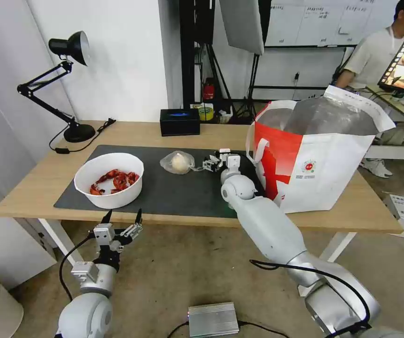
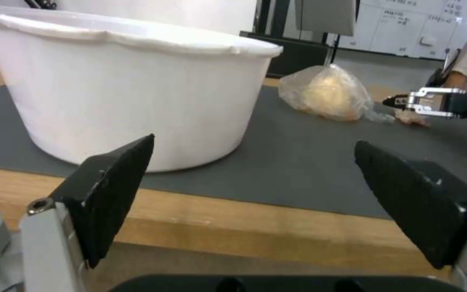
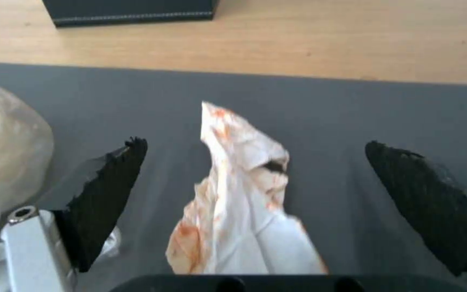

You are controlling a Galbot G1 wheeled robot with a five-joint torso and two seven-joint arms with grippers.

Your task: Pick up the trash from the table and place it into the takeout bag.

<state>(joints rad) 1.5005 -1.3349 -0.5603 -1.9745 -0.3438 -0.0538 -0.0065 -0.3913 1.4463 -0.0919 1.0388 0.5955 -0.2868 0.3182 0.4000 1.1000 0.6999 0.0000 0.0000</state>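
Head view, one table of light wood on white legs, bearing a dark grey mat. On the mat toward the robot's left: a white round bowl holding red shells. Near the mat's middle: a small clear bag with a white lump inside, lying flat. At the robot's right end of the table: the takeout bag, white with a red side panel, silver lining and a small round red logo, standing upright with its mouth open. Behind the mat: a black tissue box; at the far left corner, a black desk lamp. Right gripper: reached over the mat between the clear bag and the takeout bag, fingers spread apart and grasping nothing; in the right wrist view a crumpled white napkin with orange-red stains lies on the mat between the two black fingertips, touched by neither, with the clear bag just beside one finger. Left gripper: held just off the table's near edge, slightly above its height, in front of the bowl, fingers released and wide, empty; the left wrist view looks across the table edge at the bowl's wall.
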